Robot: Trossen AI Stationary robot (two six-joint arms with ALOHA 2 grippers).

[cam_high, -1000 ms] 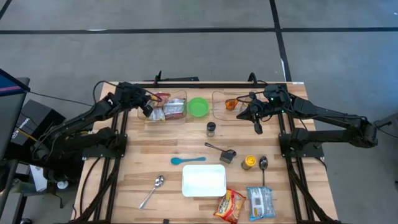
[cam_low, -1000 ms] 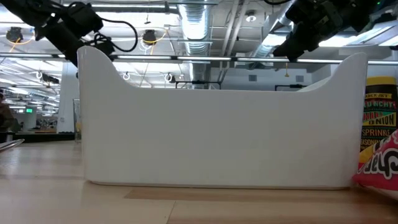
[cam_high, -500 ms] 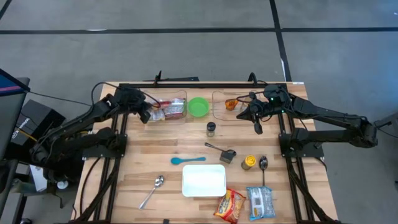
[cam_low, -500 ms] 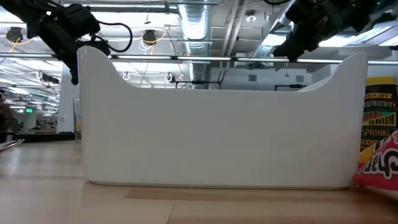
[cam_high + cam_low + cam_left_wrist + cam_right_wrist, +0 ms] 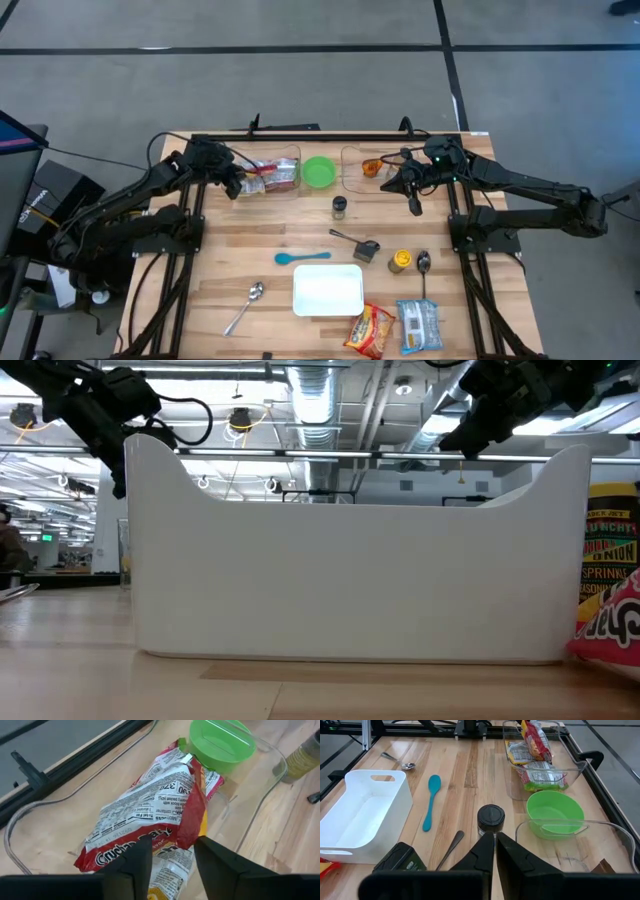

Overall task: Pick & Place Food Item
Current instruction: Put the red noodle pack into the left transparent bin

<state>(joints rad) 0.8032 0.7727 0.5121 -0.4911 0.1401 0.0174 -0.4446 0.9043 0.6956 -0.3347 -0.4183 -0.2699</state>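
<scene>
Left tool (image 5: 172,865) hangs over the clear plastic tray (image 5: 292,187) at the bench's (image 5: 220,250) back left. Fingers (image 5: 135,865) spread, a gap shows between them, nothing pinched; in the left wrist view the tips sit just above the red-and-white crinkled snack packet (image 5: 150,812). The packet leans tilted up inside the tray, on top of another packet, free of the tool, next to the green plastic bowl (image 5: 319,171).

Judgement: the place step looks done for this packet, since it rests in the tray and the fingers are off it. Left over: pull the arm clear. Two more packets, an orange-red one (image 5: 369,330) and a blue-grey one (image 5: 418,326), sit at the bench front near the white rectangular bin (image 5: 328,291); these may be next.

Right tool (image 5: 495,851) waits above the back right of the bench, fingers pressed together, empty, pointing toward a small dark-lidded jar (image 5: 491,817).
</scene>
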